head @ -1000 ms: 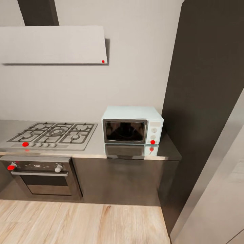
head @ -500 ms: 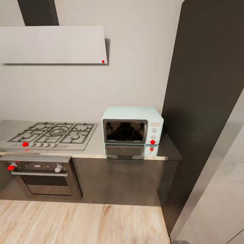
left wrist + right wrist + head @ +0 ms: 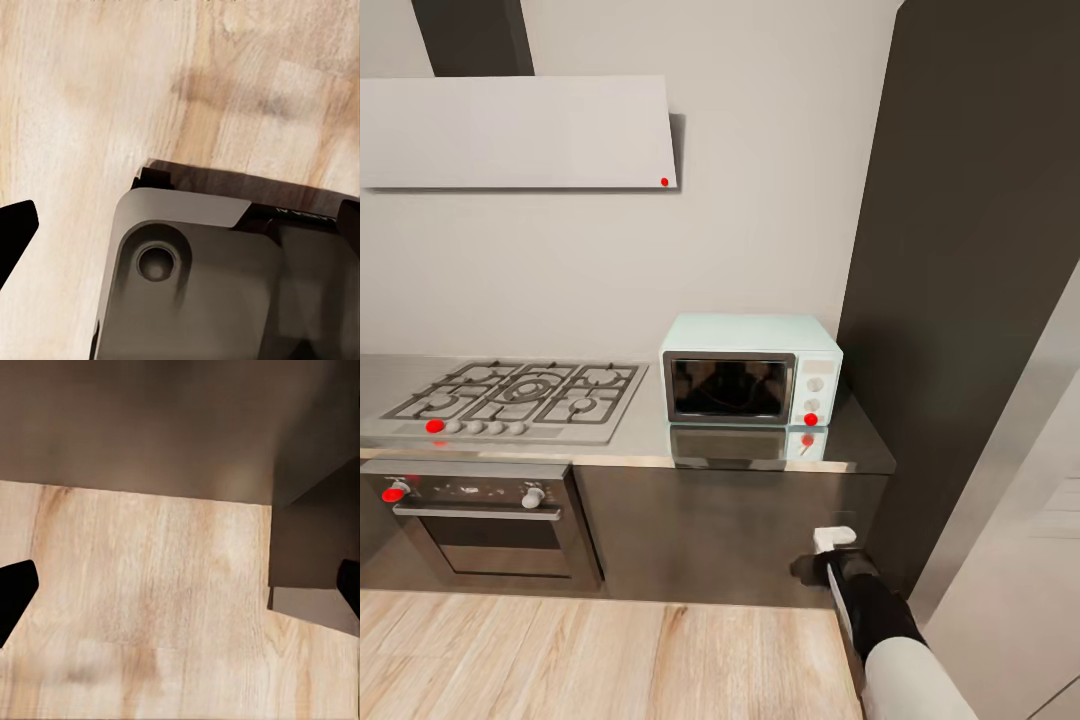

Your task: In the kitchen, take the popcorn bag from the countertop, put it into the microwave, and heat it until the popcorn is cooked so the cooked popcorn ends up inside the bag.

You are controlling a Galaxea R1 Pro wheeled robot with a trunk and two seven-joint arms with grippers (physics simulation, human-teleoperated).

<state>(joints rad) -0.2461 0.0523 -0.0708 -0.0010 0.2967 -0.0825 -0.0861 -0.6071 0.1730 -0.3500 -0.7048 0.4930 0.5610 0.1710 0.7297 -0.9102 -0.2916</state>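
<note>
The pale mint-blue microwave (image 3: 750,380) stands with its dark glass door closed at the right end of the grey metallic countertop (image 3: 650,440). The popcorn bag is out of view. My right arm (image 3: 875,615) reaches up from the lower right, and its gripper (image 3: 828,548) hangs in front of the dark cabinet, below the countertop's right end. In the right wrist view the right gripper (image 3: 180,592) is open over the wooden floor with nothing between its fingers. In the left wrist view the left gripper (image 3: 180,232) is also open, pointing down at my own dark base (image 3: 225,285).
A grey gas hob (image 3: 510,395) with black grates lies left of the microwave, above a steel oven (image 3: 485,525) with one red knob and one grey knob. A tall dark cabinet (image 3: 960,250) rises at the right. A pale hood (image 3: 515,130) hangs on the wall. Wooden floor (image 3: 590,655) lies before the cabinets.
My right arm has risen into the head view at the lower right, in front of the cabinet. The kitchen and the camera have stayed still.
</note>
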